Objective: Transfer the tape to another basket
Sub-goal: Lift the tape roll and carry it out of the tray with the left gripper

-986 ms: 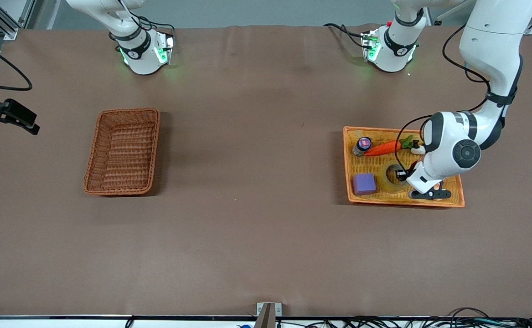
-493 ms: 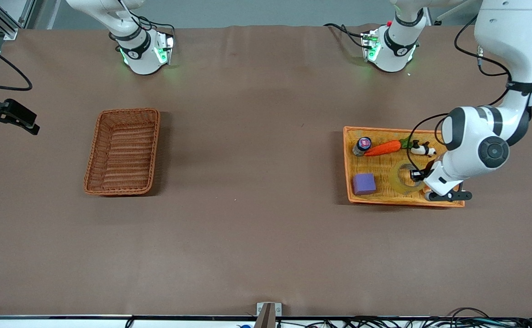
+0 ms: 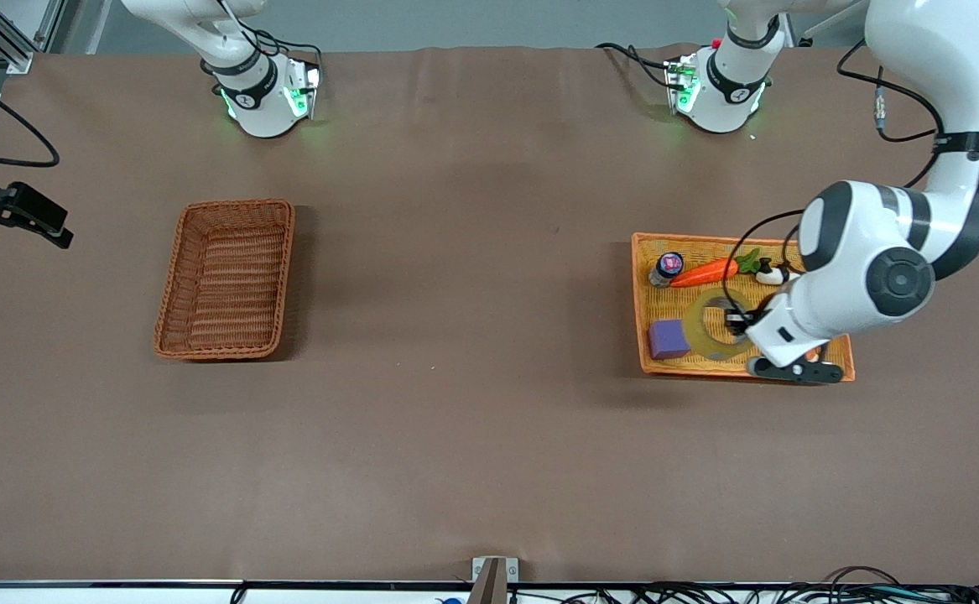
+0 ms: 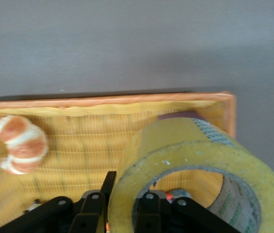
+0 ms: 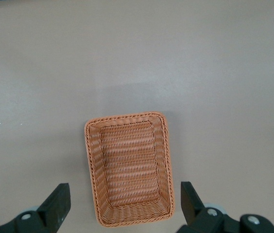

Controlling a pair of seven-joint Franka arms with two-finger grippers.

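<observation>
Two arms share the brown table, and only the left one is at work. The left gripper is over the orange-rimmed yellow tray, its fingers pinching the wall of the tape, one inside the centre hole and one outside. The tape hangs lifted and tilted above the tray floor, partly over the purple block. Green print shows on the inner core of the roll in the left wrist view, too blurred to read. Near the tray's edge farther from the front camera lie a small jar with a red-and-white patterned lid, its writing unreadable, a toy carrot and a small panda figure. A croissant lies in the tray.

The right gripper waits high above the reddish-brown wicker basket, its fingers spread wide. The basket holds nothing and sits toward the right arm's end, well apart from the tray, with bare tabletop between them.
</observation>
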